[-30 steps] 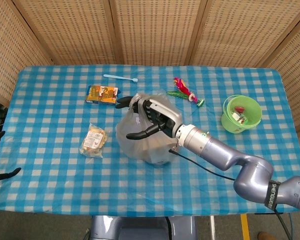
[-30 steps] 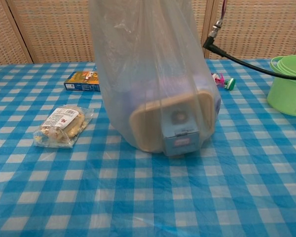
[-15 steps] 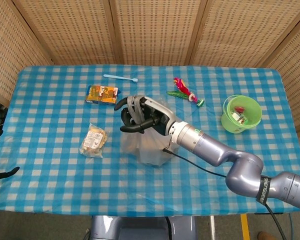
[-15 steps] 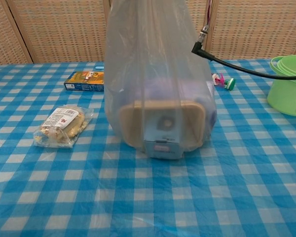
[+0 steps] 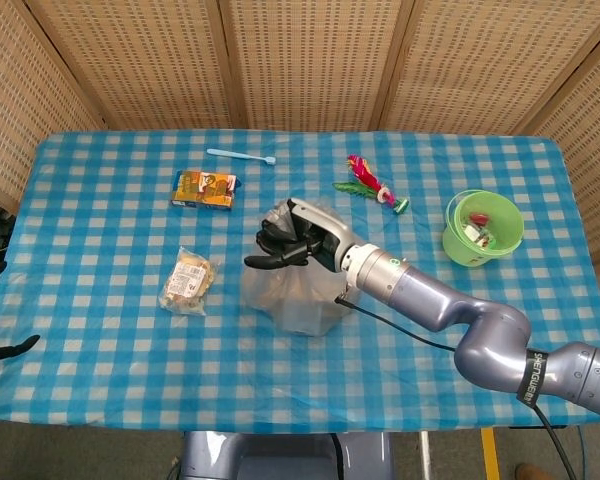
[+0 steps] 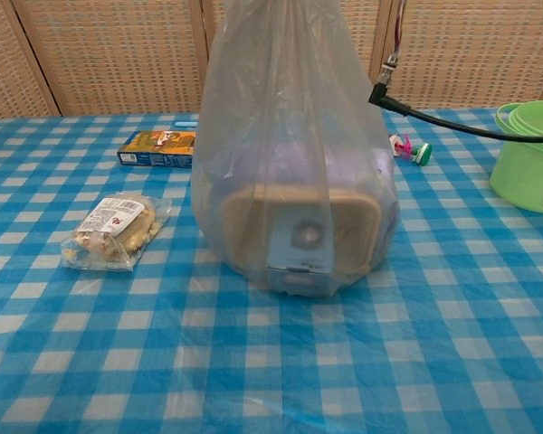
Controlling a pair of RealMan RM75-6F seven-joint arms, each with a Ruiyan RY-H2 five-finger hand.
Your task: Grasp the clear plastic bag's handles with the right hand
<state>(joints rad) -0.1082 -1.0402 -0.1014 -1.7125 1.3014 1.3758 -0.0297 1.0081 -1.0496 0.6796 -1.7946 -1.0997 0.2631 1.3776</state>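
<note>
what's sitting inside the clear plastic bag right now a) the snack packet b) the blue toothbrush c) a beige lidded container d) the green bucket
c: the chest view shows a beige lidded container through the wall of the clear plastic bag, while the green bucket, the snack packet and the toothbrush all lie on the table outside it.

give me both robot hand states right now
Left robot hand: only dark fingertips at the frame edge, cannot be told.
Right robot hand: closed on the clear plastic bag at its gathered top.
</note>
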